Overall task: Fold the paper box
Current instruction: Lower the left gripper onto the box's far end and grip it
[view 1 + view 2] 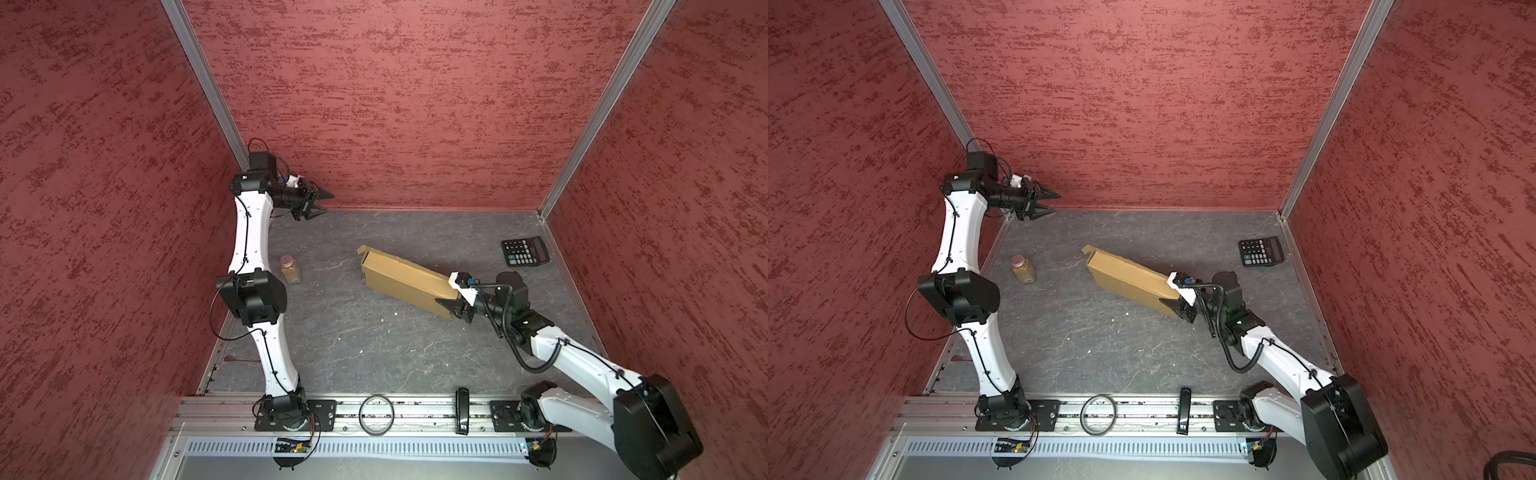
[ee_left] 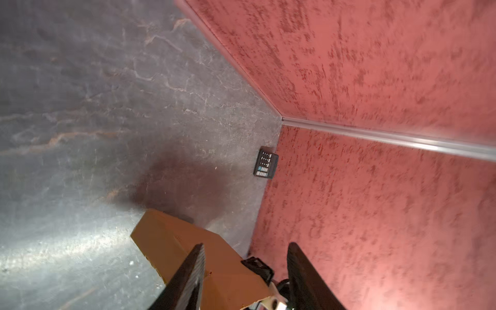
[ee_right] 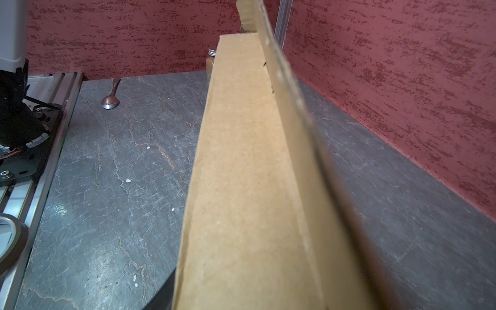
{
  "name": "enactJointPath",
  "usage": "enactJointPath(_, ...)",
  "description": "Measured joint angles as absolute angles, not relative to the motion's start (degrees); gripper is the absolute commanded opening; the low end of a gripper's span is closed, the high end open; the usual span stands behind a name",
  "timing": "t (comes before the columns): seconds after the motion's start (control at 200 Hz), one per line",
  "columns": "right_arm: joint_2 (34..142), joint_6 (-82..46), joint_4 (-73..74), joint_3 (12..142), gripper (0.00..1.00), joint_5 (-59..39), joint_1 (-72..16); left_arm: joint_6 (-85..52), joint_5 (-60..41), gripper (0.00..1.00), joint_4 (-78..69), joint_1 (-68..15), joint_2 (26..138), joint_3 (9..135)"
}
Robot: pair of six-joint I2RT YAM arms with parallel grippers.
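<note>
One paper box (image 1: 405, 280), right of centre, long axis running far-left to near-right: I log my right gripper (image 1: 449, 305) clamped on its near-right end, left gripper (image 1: 329, 203) parted and empty (far-left, well apart).

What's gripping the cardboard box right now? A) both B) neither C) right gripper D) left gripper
C: the right gripper is clamped on one end of the paper box, while the left gripper hangs open and empty near the back wall.
</note>
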State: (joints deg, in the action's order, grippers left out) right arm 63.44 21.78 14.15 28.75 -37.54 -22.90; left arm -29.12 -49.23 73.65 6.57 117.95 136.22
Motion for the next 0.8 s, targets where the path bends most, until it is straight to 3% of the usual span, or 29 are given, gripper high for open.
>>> enactJointPath(0.14,63.40,20.32,12.47,29.93,0.38,-37.74,-22.90,-24.49,-47.92,0.51,63.68,2.39,106.96,119.90)
enactJointPath(0.366,63.09,18.98,9.43,31.48,0.39,-37.69,-22.90,-22.55,-50.76,0.53,44.18,3.01,92.25,89.21)
enactJointPath(0.802,62.78,18.02,6.87,31.48,0.39,-37.63,-23.07,-7.38,-44.66,0.63,30.55,-5.02,77.36,71.00)
